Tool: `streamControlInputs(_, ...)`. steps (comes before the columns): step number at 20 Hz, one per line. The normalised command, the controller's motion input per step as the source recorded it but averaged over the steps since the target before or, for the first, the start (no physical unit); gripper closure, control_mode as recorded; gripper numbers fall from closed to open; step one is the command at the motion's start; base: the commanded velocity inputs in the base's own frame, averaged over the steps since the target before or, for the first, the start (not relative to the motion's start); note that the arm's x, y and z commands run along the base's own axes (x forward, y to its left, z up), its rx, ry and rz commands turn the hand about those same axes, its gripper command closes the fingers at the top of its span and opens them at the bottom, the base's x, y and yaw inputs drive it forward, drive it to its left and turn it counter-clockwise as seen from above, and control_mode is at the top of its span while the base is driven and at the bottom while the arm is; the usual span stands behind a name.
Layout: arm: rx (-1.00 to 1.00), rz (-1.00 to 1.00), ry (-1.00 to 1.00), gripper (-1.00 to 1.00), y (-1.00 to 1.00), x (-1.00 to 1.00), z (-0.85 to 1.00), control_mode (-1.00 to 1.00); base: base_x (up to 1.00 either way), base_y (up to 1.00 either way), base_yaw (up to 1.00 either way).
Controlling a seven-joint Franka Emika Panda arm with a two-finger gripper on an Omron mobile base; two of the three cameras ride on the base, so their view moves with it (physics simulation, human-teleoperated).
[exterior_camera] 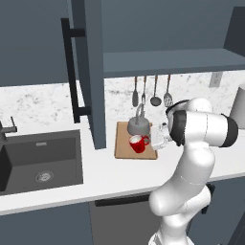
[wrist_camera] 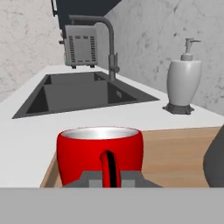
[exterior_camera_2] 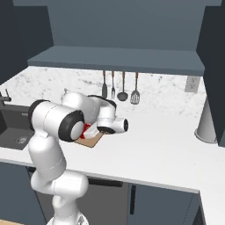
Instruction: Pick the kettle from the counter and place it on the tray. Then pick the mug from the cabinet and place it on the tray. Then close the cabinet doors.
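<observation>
Showing behind the mug (wrist_camera: 99,153): sink (wrist_camera: 78,92), soap dispenser (wrist_camera: 183,83).

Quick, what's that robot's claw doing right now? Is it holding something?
Gripper: its fingers sit either side of the red mug's handle, with the mug over the tray. Whether it is clamped or let go cannot be told.

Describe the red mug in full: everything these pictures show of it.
The mug is small, bright glossy red outside and pale grey inside, and looks empty. It is tilted over the tray, at its front edge, just in front of the kettle. In the hand view its side handle faces the camera, rising between the tips of the gripper. Whether the fingers still press the handle cannot be told.
</observation>
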Motion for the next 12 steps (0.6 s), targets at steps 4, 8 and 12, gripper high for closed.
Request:
streamControlInputs(4,0.0,0.0,-0.01,1.0,-0.1,0.06,-0.14,-1.0,0.0,0.0,0.0)
streamControlInputs(8,0.0,0.0,-0.02,1.0,-0.17,0.0,-0.07,-1.0,0.0,0.0,0.0)
streamControlInputs(12,0.0,0.0,0.0,-1.0,-0.1,0.0,-0.1,-1.0,0.0,0.0,0.0)
